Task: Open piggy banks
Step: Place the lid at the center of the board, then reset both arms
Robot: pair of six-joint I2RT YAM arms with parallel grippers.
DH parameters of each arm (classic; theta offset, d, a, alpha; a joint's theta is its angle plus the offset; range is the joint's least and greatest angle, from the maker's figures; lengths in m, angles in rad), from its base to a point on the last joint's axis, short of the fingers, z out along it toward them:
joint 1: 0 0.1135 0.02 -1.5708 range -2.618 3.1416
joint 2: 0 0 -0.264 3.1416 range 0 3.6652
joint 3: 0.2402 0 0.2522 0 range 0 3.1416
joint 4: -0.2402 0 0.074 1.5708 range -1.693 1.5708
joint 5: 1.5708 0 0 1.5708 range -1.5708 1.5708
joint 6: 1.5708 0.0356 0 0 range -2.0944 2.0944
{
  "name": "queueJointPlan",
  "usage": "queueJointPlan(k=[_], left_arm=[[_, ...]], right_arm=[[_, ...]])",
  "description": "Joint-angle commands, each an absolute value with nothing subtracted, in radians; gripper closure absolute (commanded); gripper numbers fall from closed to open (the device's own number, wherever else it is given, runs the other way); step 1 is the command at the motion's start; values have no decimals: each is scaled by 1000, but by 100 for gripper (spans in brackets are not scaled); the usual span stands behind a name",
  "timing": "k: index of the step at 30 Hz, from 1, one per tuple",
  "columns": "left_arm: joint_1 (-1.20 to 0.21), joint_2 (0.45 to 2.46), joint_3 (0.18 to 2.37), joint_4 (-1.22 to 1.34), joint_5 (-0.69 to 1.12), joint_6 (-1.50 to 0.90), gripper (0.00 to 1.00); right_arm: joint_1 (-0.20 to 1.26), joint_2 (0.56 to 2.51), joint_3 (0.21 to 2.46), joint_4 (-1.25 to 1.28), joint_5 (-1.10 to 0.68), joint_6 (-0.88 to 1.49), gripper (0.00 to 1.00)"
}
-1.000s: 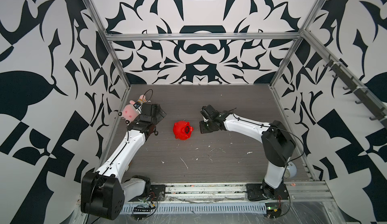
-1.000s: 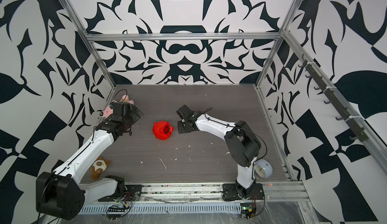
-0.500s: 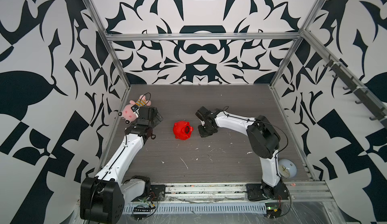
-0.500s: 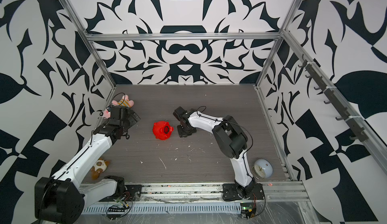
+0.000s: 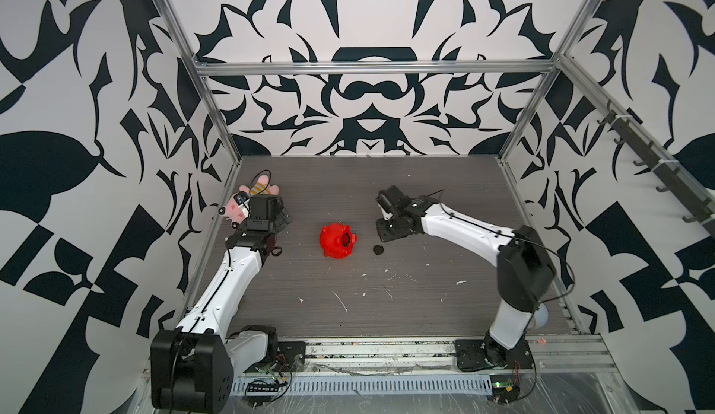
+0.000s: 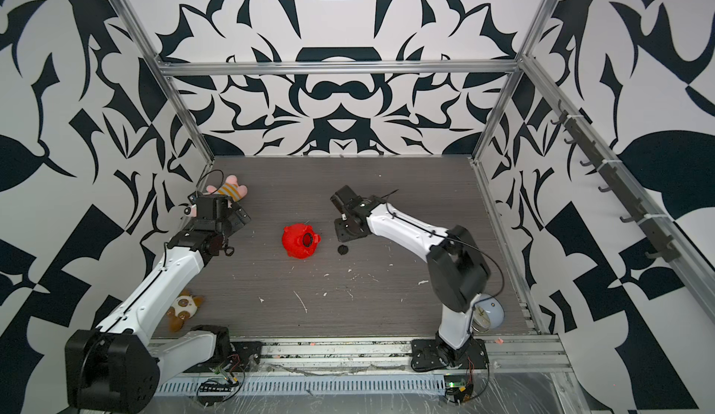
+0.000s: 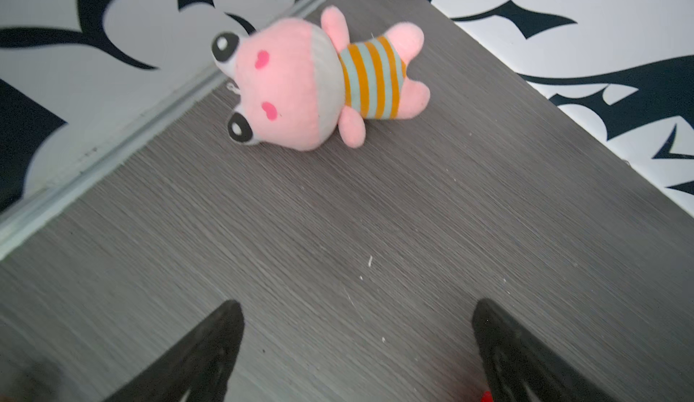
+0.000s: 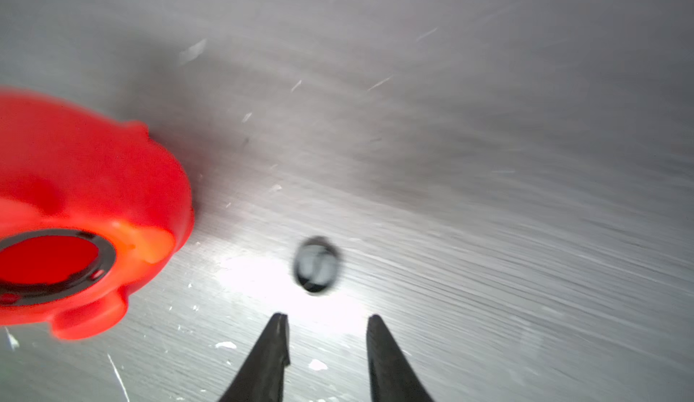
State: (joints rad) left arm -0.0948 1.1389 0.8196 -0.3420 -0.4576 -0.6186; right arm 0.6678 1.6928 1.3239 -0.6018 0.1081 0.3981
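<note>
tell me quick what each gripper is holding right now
left gripper: open, holding nothing
right gripper: open, holding nothing; black plug lies loose just ahead

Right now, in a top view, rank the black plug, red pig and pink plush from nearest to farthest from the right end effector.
1. Plug, just beside the right end effector.
2. Pig, mid-table.
3. Plush, by the left wall.

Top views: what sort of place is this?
Likely a lab robot test cell, not a home: aluminium frame holding black-and-white patterned walls, left arm and right arm mounted on a front rail, a red piggy bank on the grey table.
</note>
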Motion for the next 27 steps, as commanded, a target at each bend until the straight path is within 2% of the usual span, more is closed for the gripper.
queueJointPlan(k=[1, 5, 10, 14, 19, 22, 26, 27], left_arm=[[-61, 1108, 749, -173, -577, -486, 0], [-59, 1138, 622, 177, -628, -313, 1], [-60, 1292, 640, 247, -643, -171, 1], [-60, 1410, 582, 433, -579, -125, 0], [-57, 1482, 519, 611, -505, -98, 0], [-57, 1539, 491, 709, -428, -56, 1], [-55, 1516, 438, 777, -414, -59, 1], [-56, 1517, 426, 811, -414, -57, 1]], right_arm=[[567, 1580, 1206, -493, 310, 276, 56], [415, 1460, 979, -207, 443, 114, 53], [291, 1383, 712, 149, 494, 13, 53], [216, 1374, 555, 377, 447, 0, 53], [189, 1382, 383, 727, 385, -35, 52], [182, 1440, 321, 897, 346, -36, 51], [177, 1558, 284, 1066, 270, -67, 50], [176, 1575, 284, 1098, 264, -72, 46]])
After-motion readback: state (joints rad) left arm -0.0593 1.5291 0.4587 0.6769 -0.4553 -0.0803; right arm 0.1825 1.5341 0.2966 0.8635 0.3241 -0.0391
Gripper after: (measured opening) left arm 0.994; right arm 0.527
